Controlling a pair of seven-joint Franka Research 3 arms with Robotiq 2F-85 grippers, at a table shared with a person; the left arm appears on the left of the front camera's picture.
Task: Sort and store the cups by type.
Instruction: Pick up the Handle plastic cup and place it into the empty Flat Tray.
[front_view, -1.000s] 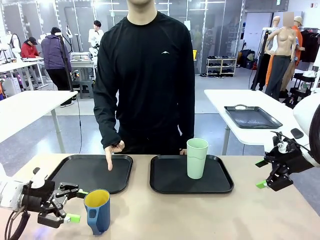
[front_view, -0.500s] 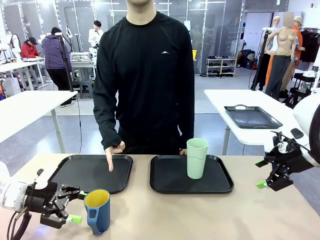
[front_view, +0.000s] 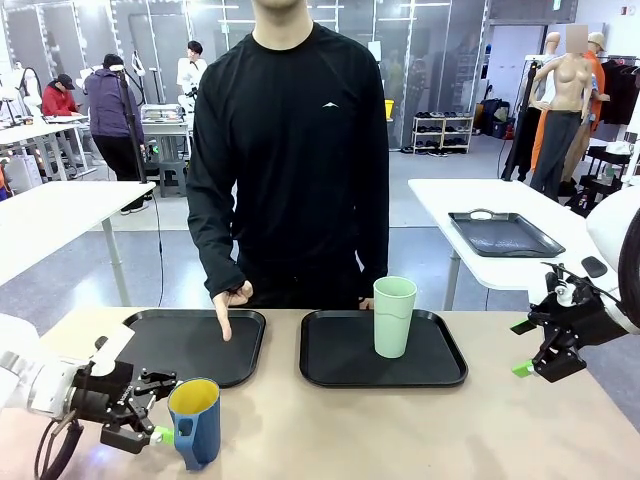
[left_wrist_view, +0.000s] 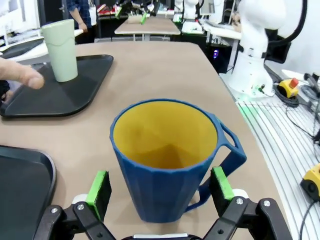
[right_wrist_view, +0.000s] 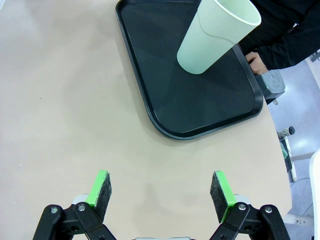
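The dark-blue mug (front_view: 197, 420) with a yellow inside stands on the bare table at the front left. In the left wrist view the mug (left_wrist_view: 170, 160) sits between my green pads (left_wrist_view: 99, 187), handle to the right. My left gripper (front_view: 165, 408) is open, one finger on each side of the mug, with small gaps showing. The mint-green tumbler (front_view: 393, 316) stands upright on the right black tray (front_view: 440, 362). My right gripper (front_view: 530, 350) hangs open over the table's right edge. In the right wrist view that gripper (right_wrist_view: 162, 190) holds nothing, and the tumbler (right_wrist_view: 217, 35) is farther off.
A second black tray (front_view: 160, 340) lies at the left. The person's hand (front_view: 228, 303) points down at it from the far side. Another table with a tray (front_view: 505, 235) stands behind at the right. The right arm's white base (left_wrist_view: 260, 45) rises beyond the table's edge.
My left gripper has moved right along the table until its open fingers flank the blue mug. The person's pointing hand has shifted slightly to the right. The right arm has not moved.
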